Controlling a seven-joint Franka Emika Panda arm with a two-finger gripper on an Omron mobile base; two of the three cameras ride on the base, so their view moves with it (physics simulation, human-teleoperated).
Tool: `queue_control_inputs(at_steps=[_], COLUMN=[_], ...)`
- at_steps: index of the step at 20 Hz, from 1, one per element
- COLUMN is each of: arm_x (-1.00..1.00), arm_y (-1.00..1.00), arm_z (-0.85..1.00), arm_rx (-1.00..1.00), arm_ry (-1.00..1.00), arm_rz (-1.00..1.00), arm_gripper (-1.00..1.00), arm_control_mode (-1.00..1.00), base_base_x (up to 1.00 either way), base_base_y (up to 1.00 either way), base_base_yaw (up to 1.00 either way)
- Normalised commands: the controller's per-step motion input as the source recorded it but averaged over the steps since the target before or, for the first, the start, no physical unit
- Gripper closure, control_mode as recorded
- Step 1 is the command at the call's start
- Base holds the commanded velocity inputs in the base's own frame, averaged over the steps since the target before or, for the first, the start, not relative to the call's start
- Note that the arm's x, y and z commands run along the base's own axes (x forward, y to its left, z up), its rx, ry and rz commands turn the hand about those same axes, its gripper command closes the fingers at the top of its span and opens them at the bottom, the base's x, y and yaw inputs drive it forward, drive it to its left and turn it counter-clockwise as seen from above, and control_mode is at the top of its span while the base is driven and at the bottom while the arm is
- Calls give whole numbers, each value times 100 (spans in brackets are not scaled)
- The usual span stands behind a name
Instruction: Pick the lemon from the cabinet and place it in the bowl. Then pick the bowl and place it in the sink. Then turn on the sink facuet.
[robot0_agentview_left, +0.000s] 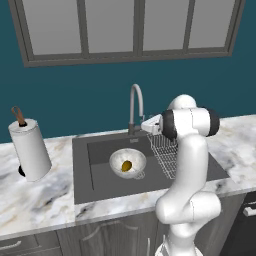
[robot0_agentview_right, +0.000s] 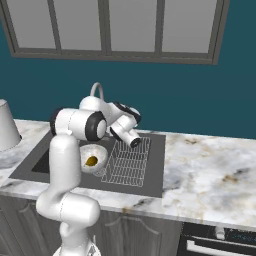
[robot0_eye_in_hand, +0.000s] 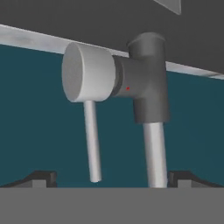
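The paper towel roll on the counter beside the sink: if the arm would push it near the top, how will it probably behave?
The paper towel roll stands upright, tall on a small dark base, so a push near its top would probably tip it. It is likely light for its size and may slide on the smooth marble counter. Its soft paper would probably dent under a firm squeeze.

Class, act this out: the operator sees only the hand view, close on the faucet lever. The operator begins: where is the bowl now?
Observer: The bowl sits in the sink, beside the wire rack.
Operator: Is the lemon in it?
Observer: Yes, the lemon lies inside the bowl.
Operator: What else is near the sink?
Observer: A paper towel roll stands on the counter, on the side away from the rack.
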Motion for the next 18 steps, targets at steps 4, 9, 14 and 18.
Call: queue_control_inputs(at_steps=[4,9,14,18], arm_x=[29,33,31,21], arm_y=[0,0,0,0], arm_z=[-3,-3,-13,-15], arm_rx=[0,0,0,0], arm_ry=[0,0,1,2], arm_rz=[0,0,0,0], arm_gripper=[-100,-100,-100,-100], arm_control_mode=[-100,-100,-100,-100], base_base_x=[0,0,0,0], base_base_y=[0,0,0,0], base_base_yaw=[0,0,0,0])
